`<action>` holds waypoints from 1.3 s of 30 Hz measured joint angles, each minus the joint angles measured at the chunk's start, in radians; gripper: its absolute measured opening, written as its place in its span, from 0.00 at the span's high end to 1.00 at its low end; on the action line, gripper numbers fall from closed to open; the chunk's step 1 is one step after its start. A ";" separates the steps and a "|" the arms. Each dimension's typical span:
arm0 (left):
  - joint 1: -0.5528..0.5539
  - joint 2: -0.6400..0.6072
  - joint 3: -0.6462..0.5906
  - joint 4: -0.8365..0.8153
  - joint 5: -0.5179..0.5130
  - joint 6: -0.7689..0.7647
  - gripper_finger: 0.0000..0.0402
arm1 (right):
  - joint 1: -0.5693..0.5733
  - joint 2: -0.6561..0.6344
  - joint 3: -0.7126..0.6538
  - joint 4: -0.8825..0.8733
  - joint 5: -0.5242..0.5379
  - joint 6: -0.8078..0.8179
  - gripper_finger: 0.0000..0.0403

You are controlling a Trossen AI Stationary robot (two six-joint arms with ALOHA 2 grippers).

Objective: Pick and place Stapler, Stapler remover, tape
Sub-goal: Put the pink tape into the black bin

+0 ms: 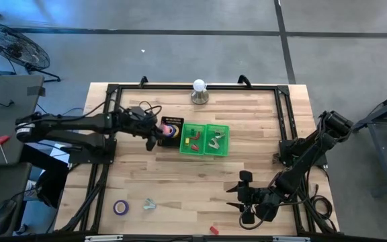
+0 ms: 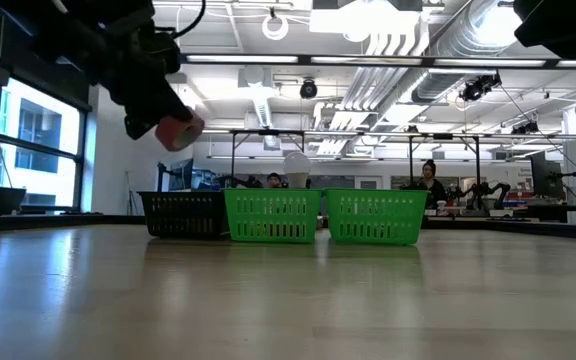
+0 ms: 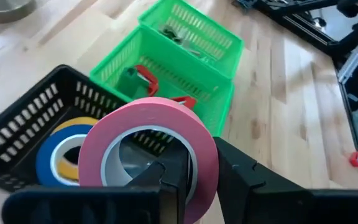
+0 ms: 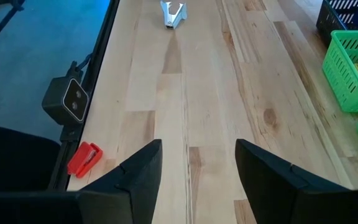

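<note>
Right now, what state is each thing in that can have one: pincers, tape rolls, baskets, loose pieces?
Left pincer: shut on pink tape roll, above black plastic basket.
Right pincer: open, empty.
Blue and yellow tape rolls: in the black basket.
Purple tape roll: flat on table.
Green plastic baskets: upright, holding items.
Small red stapler: at table edge.

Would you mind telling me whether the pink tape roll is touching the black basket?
Apart. The low view shows the pink tape roll, in the left hand, hanging clear above the black basket.
</note>
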 joint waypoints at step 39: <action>0.001 0.189 0.000 0.113 -0.132 0.012 0.85 | 0.000 0.007 0.000 -0.002 0.003 0.004 0.52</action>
